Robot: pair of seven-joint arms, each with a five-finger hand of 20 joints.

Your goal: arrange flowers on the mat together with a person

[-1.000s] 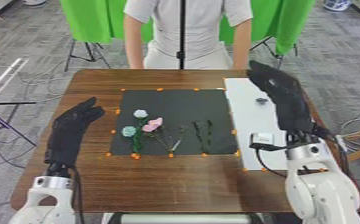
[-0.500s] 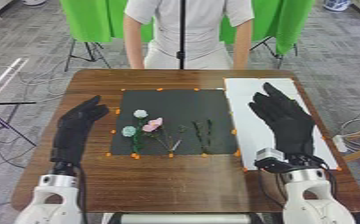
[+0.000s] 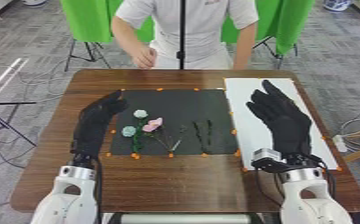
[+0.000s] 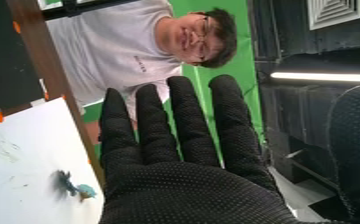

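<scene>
Flowers (image 3: 153,124) (one pink) on the dark mat (image 3: 181,106)

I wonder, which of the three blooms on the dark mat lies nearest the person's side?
The white bloom; the pink bloom and the pale blue-green bloom both lie farther from that side.

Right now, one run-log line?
left hand open, left edge of black mat | right hand open, over white sheet | pink flower on mat

The right hand (image 3: 287,125) hides part of the white sheet (image 3: 239,102) along the desk's (image 3: 172,177) right edge. A blue-green object (image 4: 86,191) there appears blurred.
</scene>
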